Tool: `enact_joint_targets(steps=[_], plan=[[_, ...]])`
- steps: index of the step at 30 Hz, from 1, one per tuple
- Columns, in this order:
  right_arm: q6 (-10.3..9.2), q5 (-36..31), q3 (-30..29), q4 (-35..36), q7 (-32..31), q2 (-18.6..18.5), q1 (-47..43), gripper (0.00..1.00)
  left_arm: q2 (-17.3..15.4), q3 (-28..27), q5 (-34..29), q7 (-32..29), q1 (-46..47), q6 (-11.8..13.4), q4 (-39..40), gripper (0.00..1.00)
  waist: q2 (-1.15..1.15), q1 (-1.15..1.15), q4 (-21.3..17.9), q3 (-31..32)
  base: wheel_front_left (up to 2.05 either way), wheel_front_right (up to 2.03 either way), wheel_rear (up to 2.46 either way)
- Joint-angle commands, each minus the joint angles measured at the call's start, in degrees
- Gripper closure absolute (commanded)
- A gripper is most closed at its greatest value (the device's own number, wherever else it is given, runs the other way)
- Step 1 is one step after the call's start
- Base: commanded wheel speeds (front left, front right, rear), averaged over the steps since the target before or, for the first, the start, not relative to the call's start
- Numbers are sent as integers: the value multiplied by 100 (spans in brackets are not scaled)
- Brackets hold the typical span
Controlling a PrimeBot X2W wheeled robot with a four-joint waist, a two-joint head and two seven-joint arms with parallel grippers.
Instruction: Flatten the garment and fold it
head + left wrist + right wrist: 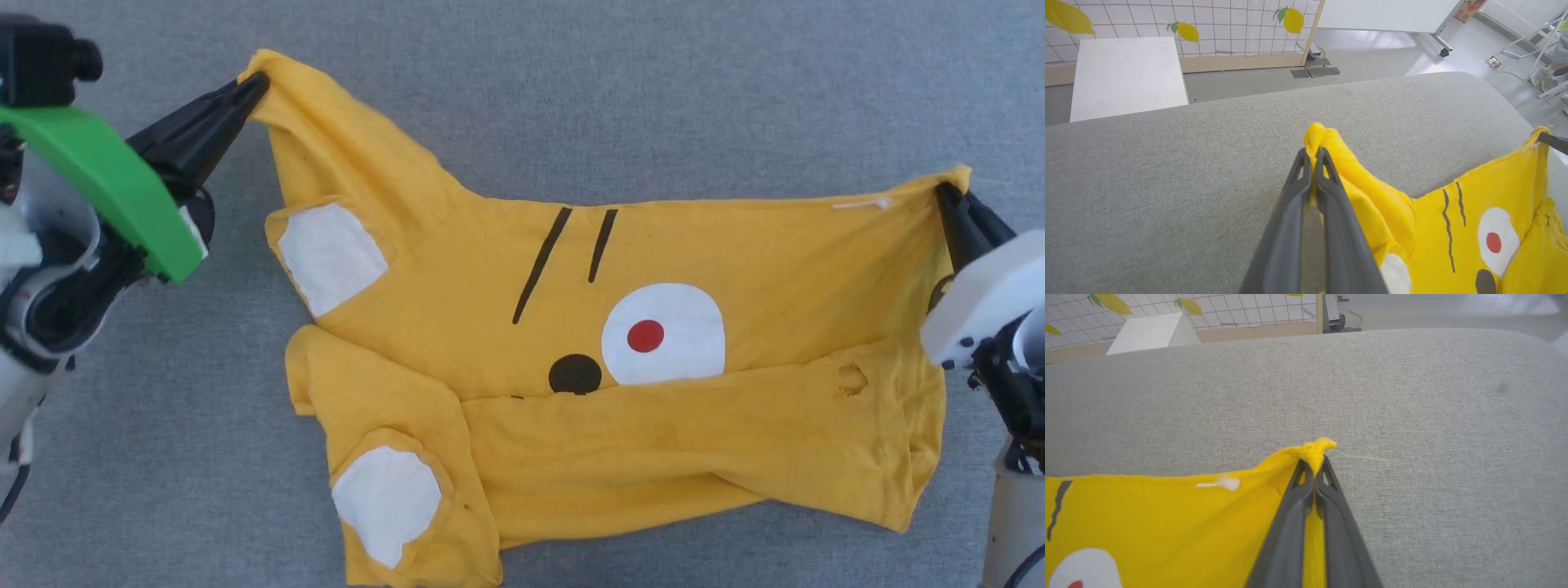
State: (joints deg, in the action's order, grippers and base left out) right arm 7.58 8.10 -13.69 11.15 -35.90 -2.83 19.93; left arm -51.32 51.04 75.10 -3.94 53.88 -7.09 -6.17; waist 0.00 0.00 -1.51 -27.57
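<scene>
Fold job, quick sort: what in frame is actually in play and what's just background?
In play:
- yellow T-shirt
- left gripper, shut on its far left corner
- right gripper, shut on its far right corner
- grey fabric surface under it

Background:
- white box
- lemon-print grid screen
- floor socket with cable

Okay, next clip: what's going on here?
The robot has a yellow cartoon-face T-shirt on a grey fabric surface. Its left gripper is shut on the shirt's far left corner and its right gripper on the far right corner, spreading it between them. The shirt is not yet flat: a near layer lies folded over the lower face print, and the white-patched sleeves sit crumpled on the left.
</scene>
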Motion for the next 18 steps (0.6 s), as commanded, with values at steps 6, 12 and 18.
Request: enact_joint_targets(steps=[6, 12, 18], plan=[[-9, 362, -149, 58, 319, -5, -525, 100, -452, 127, 68, 756, -585, -40, 706, 100, 0, 0, 151, 347, 0, 0, 0], [-9, 732, -298, 121, 615, -5, -1032, 100, -828, 282, 154, 1345, -1165, -40, 1316, 100, 0, 0, 269, 590, 0, 0, 0], [-9, 1206, -376, 109, 783, -5, -1582, 100, -1204, 404, 372, 1693, -1854, -40, 1885, 100, 0, 0, 318, 862, 0, 0, 0]])
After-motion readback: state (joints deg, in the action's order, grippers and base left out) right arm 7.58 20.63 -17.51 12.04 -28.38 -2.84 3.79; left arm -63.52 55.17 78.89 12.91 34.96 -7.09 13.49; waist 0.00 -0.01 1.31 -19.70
